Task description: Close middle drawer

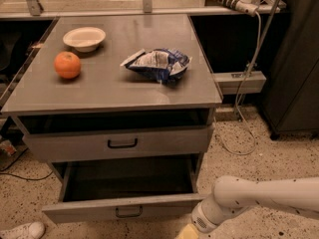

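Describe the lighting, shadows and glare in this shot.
Camera view: overhead light leaves a soft sheen on the cabinet top, no harsh glare; the orange and chip bag cast short shadows; the open middle drawer has its interior in deep shadow; the end effector, at the bottom edge beside that drawer's right front corner, is partly cropped.
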You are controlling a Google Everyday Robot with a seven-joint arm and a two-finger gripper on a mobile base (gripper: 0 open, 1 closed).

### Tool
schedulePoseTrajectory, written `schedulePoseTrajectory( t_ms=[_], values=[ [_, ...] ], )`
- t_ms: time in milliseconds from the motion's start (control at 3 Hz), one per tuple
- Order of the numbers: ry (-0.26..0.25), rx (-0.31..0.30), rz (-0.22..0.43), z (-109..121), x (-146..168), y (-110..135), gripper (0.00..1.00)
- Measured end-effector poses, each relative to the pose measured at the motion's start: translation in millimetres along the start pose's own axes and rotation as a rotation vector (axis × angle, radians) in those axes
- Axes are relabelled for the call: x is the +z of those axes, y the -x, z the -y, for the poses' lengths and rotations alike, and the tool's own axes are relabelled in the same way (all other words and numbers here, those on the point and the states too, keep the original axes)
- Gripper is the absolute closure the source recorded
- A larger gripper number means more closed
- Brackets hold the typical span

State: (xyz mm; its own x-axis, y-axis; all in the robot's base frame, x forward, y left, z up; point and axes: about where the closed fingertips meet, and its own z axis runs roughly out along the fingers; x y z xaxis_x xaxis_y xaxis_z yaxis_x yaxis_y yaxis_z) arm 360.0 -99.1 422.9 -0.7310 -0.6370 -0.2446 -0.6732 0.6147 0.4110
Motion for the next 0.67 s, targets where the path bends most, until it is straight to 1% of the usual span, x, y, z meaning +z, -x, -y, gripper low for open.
schedulePoseTrajectory(
  t_ms=[333,667],
  values=[
    [0.0,0.0,0.0,0.0,0.0,0.0,0.19],
    [0.0,0.0,0.0,0.0,0.0,0.0,0.42]
  ],
)
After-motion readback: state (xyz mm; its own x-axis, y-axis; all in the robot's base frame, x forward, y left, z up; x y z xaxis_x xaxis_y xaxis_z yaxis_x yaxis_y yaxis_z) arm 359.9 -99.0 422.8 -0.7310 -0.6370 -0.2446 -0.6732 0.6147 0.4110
